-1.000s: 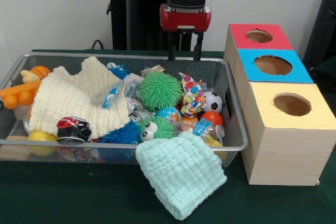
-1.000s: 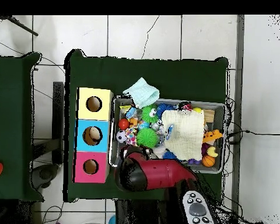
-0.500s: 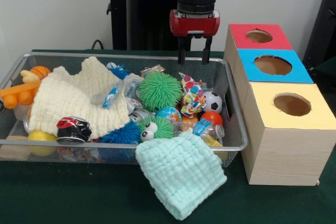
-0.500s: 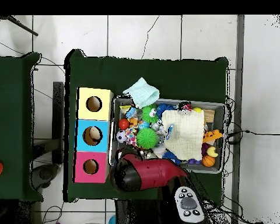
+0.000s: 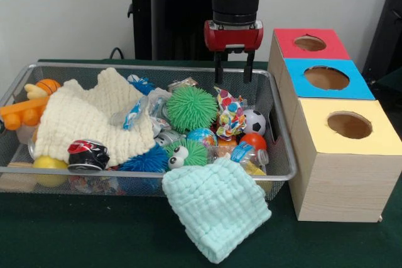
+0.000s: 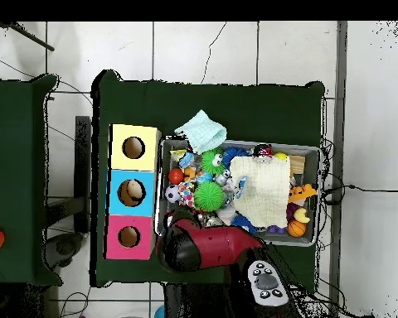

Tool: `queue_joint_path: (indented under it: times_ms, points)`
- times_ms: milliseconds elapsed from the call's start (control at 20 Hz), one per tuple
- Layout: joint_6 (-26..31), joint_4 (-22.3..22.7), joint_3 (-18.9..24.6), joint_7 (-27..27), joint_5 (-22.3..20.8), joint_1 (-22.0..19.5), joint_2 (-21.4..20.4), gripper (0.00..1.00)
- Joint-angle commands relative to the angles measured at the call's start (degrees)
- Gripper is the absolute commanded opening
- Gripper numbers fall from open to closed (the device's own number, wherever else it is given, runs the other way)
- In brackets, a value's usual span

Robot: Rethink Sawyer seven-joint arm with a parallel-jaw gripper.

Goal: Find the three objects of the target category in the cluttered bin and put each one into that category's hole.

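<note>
Colours I'm seeing across the table

I see a silver mesh bin (image 5: pixel 276 127) on dark green cloth, holding a cream waffle-weave cloth (image 5: pixel 88 120), a green spiky ball (image 5: pixel 191 108), a blue spiky ball (image 5: pixel 146 161), a black-and-white football (image 5: pixel 254 122), an orange ball (image 5: pixel 253 140) and a multicoloured speckled toy (image 5: pixel 230 114). A mint cloth (image 5: pixel 217 208) drapes over the rim. The box tops are red (image 5: pixel 309 43), blue (image 5: pixel 325 78) and yellow (image 5: pixel 348 125) above pale wood.

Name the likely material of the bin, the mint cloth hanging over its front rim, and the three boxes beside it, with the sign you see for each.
Bin: silvery wire mesh with a metal rim; you can see through its walls.
Mint cloth: soft woven fabric with a puckered, waffle-like surface.
Boxes: pale wood or wood-look board, judging by grain lines on the sides; tops look painted or papered, matte.
</note>
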Motion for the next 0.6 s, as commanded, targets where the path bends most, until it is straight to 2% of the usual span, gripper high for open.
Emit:
queue_joint_path:
  times_ms: [50, 250, 600]
  points:
    - [1.8, -2.6, 0.1, 9.1, 3.3, -0.5, -0.1, 1.00]
    - [7.4, -4.7, 0.9, 7.6, 4.9, -0.7, -2.2, 1.00]
    - [7.9, -6.3, 1.5, 6.0, 5.4, -1.2, -1.5, 1.00]
